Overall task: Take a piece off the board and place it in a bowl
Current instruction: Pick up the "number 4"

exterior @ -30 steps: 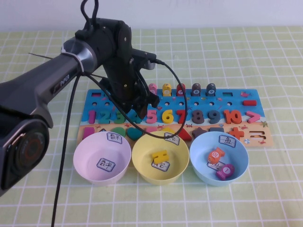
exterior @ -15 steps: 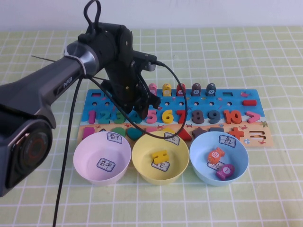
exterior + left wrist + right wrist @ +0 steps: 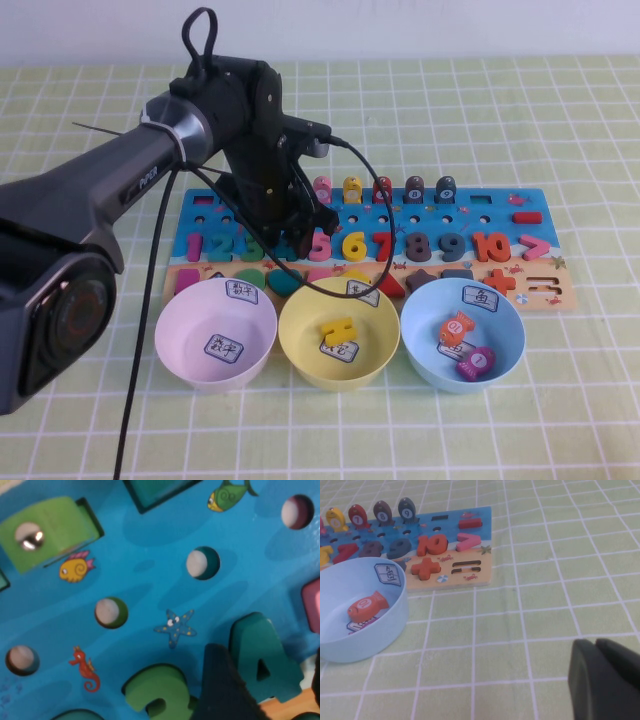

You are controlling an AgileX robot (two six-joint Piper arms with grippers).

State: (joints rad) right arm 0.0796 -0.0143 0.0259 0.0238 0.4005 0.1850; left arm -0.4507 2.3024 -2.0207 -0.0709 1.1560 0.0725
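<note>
Board [image 3: 500,215]: blue, behind the three bowls | pink bowl [image 3: 215,333]: in front of board | left gripper [image 3: 290,235]: wide, straddling the 4 [image 3: 262,662] in board's digit row; lower straight | right gripper [image 3: 605,680]: parked beside board, fingers together.

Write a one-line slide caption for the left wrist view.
Open left gripper poised low over the blue board, one dark finger between the green "3" and the teal "4", which sits untouched.

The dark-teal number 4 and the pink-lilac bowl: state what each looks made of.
The flat dark-teal number 4 looks like painted wood or dense foam: thick, matte, with rounded edges; which one is unclear. The round pink-lilac bowl looks like smooth moulded plastic, thin-rimmed, faintly glossy.
</note>
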